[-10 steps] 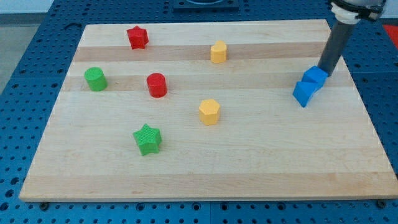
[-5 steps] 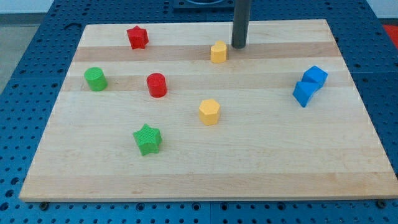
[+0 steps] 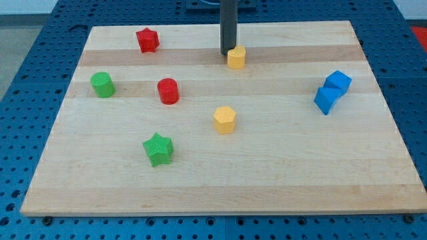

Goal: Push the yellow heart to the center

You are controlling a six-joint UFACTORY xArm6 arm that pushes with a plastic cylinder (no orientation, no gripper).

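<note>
Dark and straight, the rod comes down from the board's top edge, and my tip (image 3: 228, 53) stands just beside the yellow heart (image 3: 236, 57), at its upper left, touching or nearly so. With no claw on the rod, nothing is held. The yellow heart lies near the top edge, about midway across the wooden board (image 3: 280, 167). Below it, near the middle, sits a yellow hexagon (image 3: 225, 120). Leftward are a red cylinder (image 3: 168, 91), a green cylinder (image 3: 102, 85) near the left edge and a red star (image 3: 147, 40) toward the top left corner. A green star (image 3: 158, 149) lies lower left. A blue cube and a blue triangle touch near the right edge.
</note>
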